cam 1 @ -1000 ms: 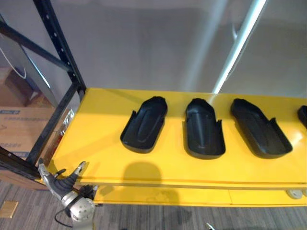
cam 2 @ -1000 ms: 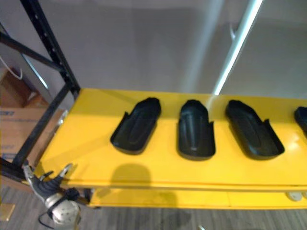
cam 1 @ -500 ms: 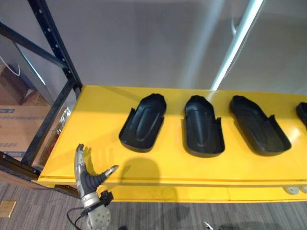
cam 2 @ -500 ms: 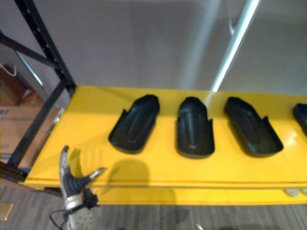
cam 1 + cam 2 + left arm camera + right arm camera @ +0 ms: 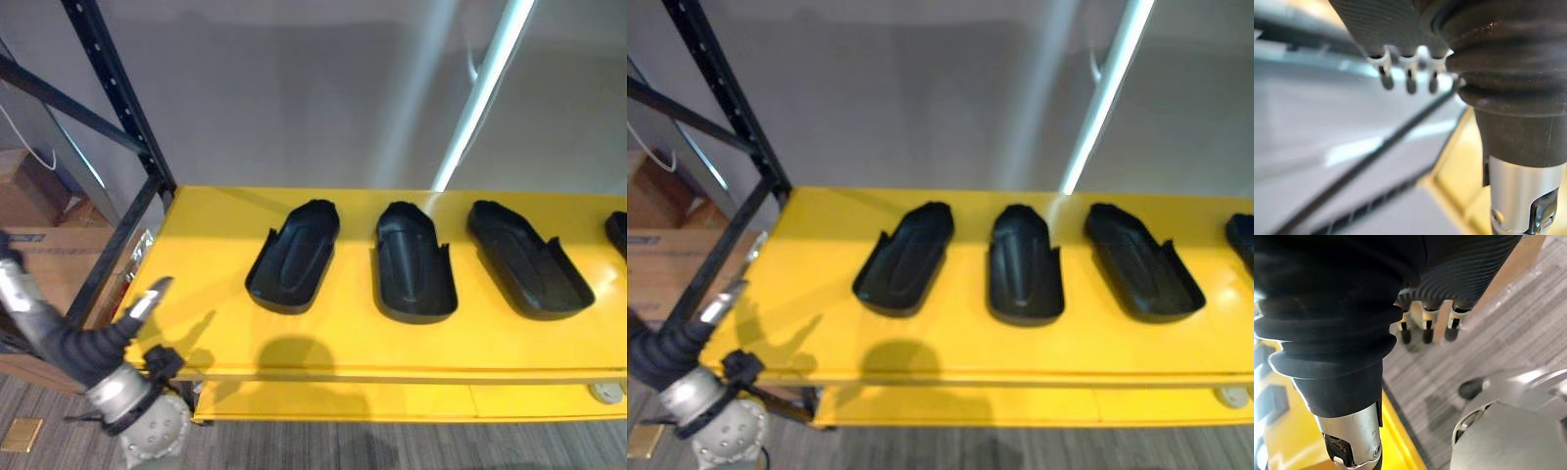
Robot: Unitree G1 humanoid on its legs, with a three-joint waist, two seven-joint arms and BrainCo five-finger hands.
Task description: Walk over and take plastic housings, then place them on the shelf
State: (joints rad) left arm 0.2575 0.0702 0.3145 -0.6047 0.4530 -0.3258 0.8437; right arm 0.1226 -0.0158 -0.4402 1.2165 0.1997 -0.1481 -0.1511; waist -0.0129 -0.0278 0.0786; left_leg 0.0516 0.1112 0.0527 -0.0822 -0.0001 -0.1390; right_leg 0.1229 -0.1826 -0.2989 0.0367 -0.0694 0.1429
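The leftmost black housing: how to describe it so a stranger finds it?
Find the yellow shelf and the black post at its left end. The housing nearest that post is it; unlike its neighbour, its far end leans right.

Matt plastic housings (image 5: pixel 294 259), glossy shelf (image 5: pixel 201 245)

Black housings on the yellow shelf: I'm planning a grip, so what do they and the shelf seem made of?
The black housings look like moulded plastic, matte to slightly satin: thin raised walls, smooth curves, dull highlights. The yellow shelf looks like glossy painted sheet metal: it reflects light and has a folded front lip; coated board is possible.
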